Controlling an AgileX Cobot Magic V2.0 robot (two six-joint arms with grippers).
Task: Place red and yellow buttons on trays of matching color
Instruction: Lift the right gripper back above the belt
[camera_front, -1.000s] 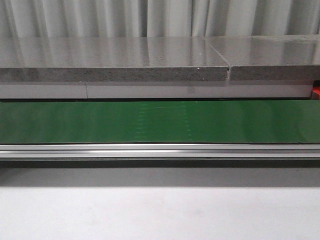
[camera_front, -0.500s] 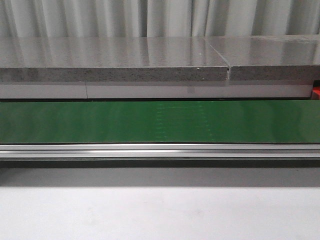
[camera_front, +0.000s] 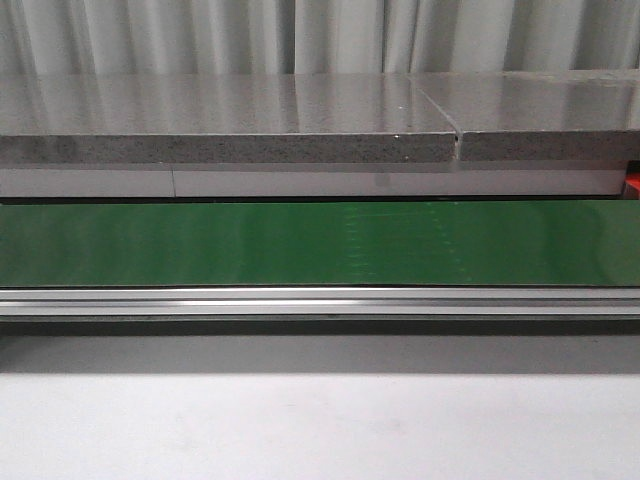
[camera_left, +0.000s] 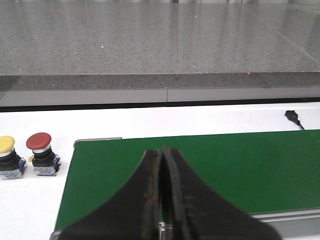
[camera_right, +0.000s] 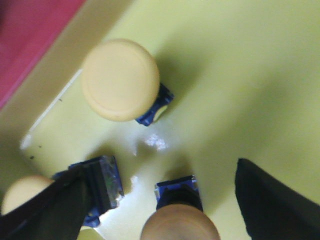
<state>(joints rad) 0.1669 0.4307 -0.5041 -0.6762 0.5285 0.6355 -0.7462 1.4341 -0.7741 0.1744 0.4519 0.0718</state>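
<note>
The right end effector (camera_right: 160, 200) hangs wide open over the yellow tray (camera_right: 235, 75), empty, with three yellow buttons (camera_right: 120, 80) standing on the tray beneath it, so a release appears complete. The left end effector (camera_left: 162, 200) is fully closed and empty above the green conveyor belt (camera_left: 225, 165). One yellow button (camera_left: 6, 145) and one red button (camera_left: 39, 141) wait on the white table (camera_left: 30, 210) beside the belt's end; the next move probably requires opening over one of them.

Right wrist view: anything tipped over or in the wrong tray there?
Nothing stands out. Three yellow buttons show in the yellow tray: one upright, two more partly cut off, none visibly tipped. The red tray beside it shows no buttons in the part visible. The right gripper is open above them.
</note>
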